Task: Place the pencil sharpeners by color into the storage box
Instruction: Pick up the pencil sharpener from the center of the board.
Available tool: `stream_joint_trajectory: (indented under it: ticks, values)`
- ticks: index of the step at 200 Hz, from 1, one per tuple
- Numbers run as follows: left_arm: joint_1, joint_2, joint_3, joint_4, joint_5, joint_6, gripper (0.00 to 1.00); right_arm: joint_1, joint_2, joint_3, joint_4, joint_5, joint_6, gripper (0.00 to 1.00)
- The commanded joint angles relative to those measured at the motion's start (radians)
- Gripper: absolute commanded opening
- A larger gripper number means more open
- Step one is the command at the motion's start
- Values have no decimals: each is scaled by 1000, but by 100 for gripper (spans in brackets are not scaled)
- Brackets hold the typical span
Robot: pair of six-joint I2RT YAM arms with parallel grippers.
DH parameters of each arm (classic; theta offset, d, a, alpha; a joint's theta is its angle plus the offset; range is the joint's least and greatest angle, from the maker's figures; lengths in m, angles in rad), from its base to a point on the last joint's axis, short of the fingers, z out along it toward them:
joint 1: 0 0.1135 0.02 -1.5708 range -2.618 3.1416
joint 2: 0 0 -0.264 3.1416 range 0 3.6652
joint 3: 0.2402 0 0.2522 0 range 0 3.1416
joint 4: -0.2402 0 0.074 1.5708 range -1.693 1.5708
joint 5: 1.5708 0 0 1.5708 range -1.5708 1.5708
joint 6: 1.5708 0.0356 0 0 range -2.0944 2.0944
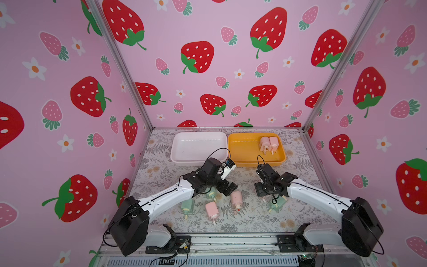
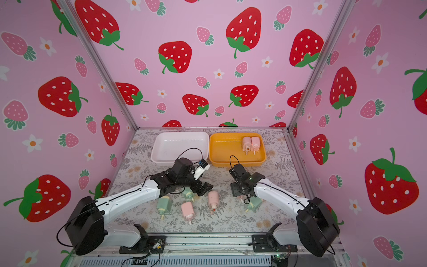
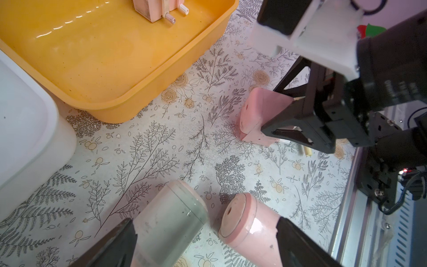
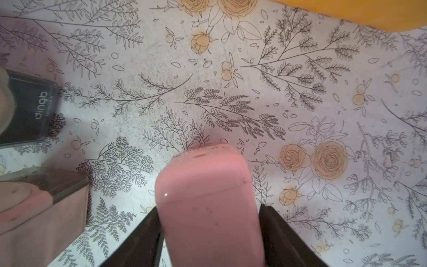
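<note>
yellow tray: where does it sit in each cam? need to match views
Top views: yellow tray at the table's back, right of the white tray, in both.
Left wrist: large, beyond the left gripper, two pink sharpeners inside.
Right wrist: only a rim strip, beyond the pink sharpener between the right gripper's jaws.
Shared landmark: floral table mat.

Bright, even, soft light from above; shadows faint, just under the arms. Glare streaks on yellow tray [image 3: 76,69], well beyond left gripper [image 3: 203,220]. Top views bow at edges, walls bent. Pink sharpener [image 4: 203,185] betw. right gripper [image 4: 209,207] fingers is close & soft; tablecloth [image 4: 231,92] ahead is sharp.
</note>
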Motion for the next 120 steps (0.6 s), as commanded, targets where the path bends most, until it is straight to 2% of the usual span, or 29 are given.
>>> stream_joint_trajectory:
  ticks: [1, 45, 94, 120]
  values:
    - [2, 10, 28, -13, -3, 7, 100, 5, -1, 17, -31, 15, 11, 70]
    - [2, 12, 31, -13, -2, 8, 100, 7, 4, 17, -39, 15, 14, 67]
    - [2, 17, 32, -11, -5, 7, 100, 8, 2, 13, -59, 15, 14, 70]
    - [2, 17, 32, -12, -3, 6, 100, 7, -9, 9, -58, 10, 6, 62]
